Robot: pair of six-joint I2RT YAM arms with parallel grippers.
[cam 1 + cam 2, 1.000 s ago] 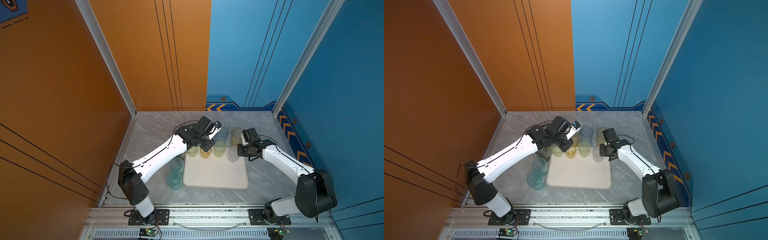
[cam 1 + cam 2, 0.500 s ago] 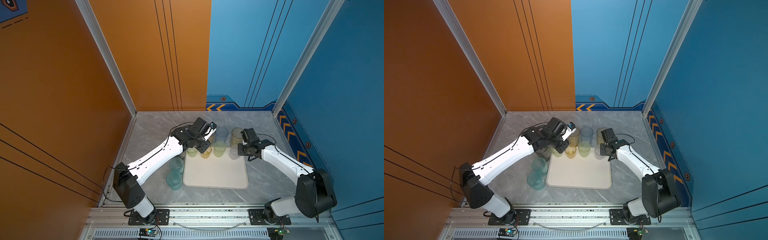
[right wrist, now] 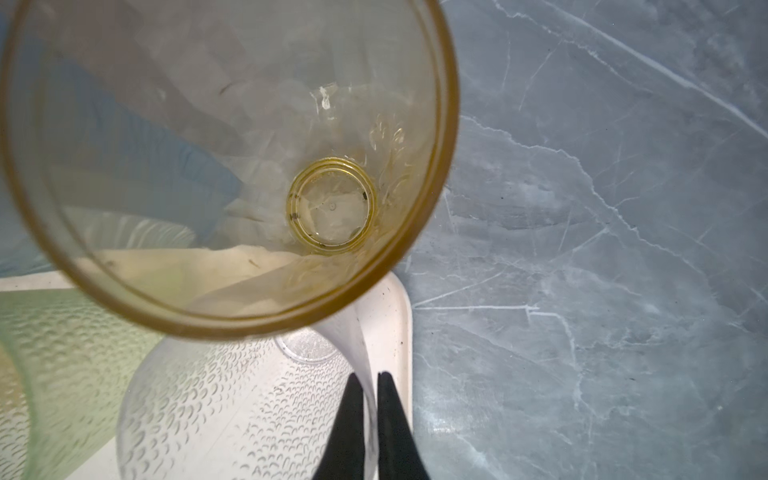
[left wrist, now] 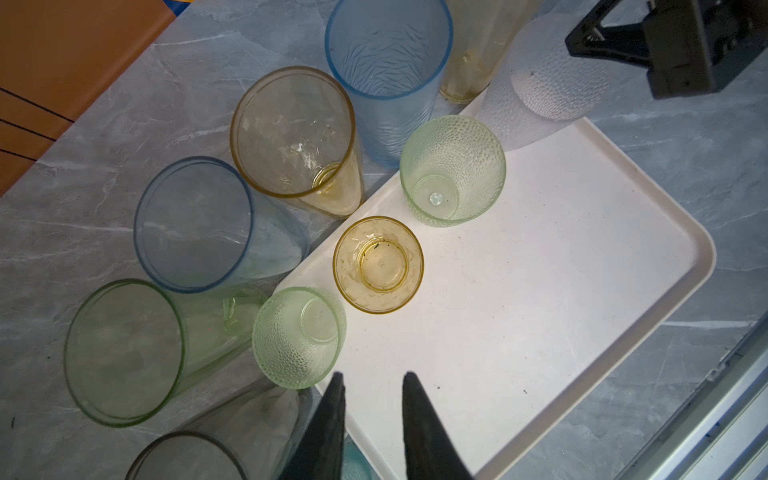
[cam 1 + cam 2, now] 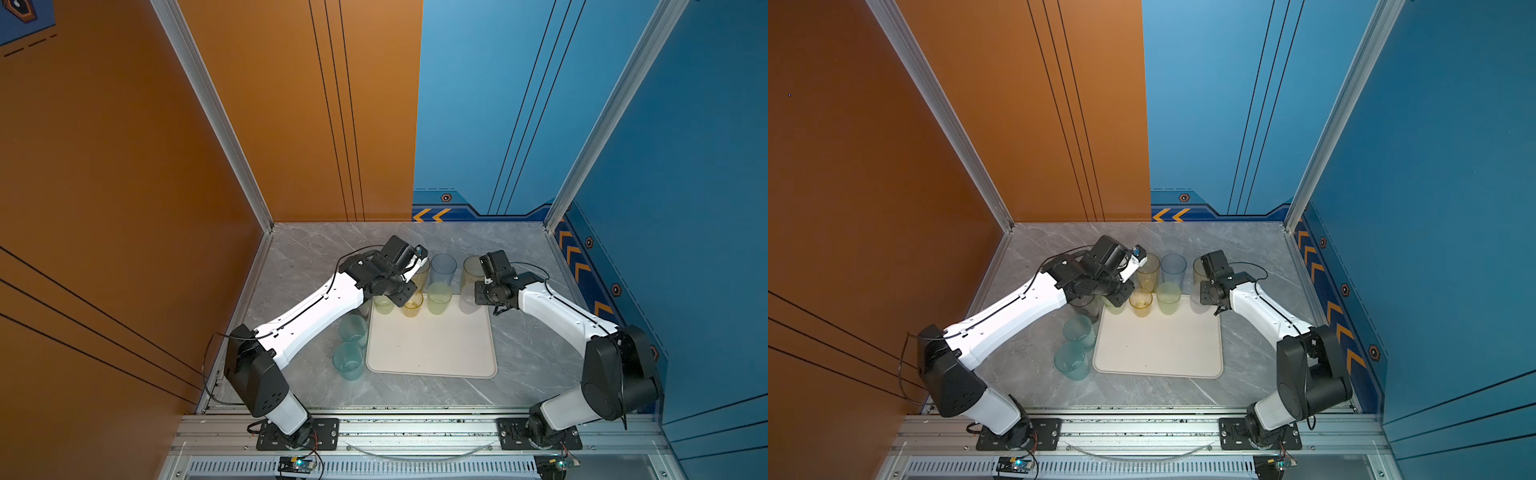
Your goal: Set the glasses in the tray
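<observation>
Finding: over the past second the left arm has swung slightly left. The left gripper [image 4: 374, 380] now hangs above the tray [image 5: 432, 349] near its far left corner, fingers slightly parted and holding nothing. The right gripper [image 3: 368, 380] has barely moved and stays pinched on the wall of the clear dimpled tumbler [image 3: 199, 407] at the tray's far right corner.

Tray contents are unchanged: green dimpled tumblers [image 4: 299, 336] and a short yellow tumbler [image 4: 378, 264] stand along the far edge. Two teal tumblers [image 5: 352, 330] stand left of the tray, and tall tumblers [image 4: 388, 62] stand beyond its far edge.

Assessment: no glass added; most remain outside.
</observation>
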